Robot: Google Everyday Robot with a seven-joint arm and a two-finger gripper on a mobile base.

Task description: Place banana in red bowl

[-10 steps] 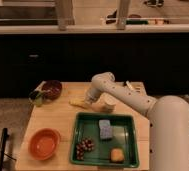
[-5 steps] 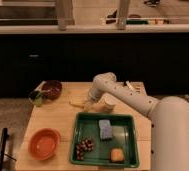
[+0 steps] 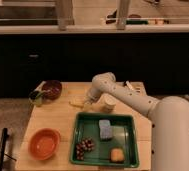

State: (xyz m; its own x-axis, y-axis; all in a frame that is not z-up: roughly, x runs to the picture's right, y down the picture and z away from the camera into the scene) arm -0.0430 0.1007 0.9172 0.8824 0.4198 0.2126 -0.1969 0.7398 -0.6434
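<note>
The banana (image 3: 78,103), slim and pale yellow, lies on the wooden table (image 3: 63,122) behind the green tray. My gripper (image 3: 90,99) is down at the banana's right end, at or just above it; the wrist hides where they meet. A dark red bowl (image 3: 52,89) stands at the back left of the table, left of the banana. An orange-red bowl (image 3: 44,143) stands at the front left. Both bowls look empty.
A green tray (image 3: 124,148) at the front holds a grey-blue sponge (image 3: 105,129), dark grapes (image 3: 83,147) and an orange-brown lump (image 3: 117,155). A pale cylinder (image 3: 108,104) stands by the wrist. A green item (image 3: 36,97) sits by the dark bowl. A dark counter runs behind.
</note>
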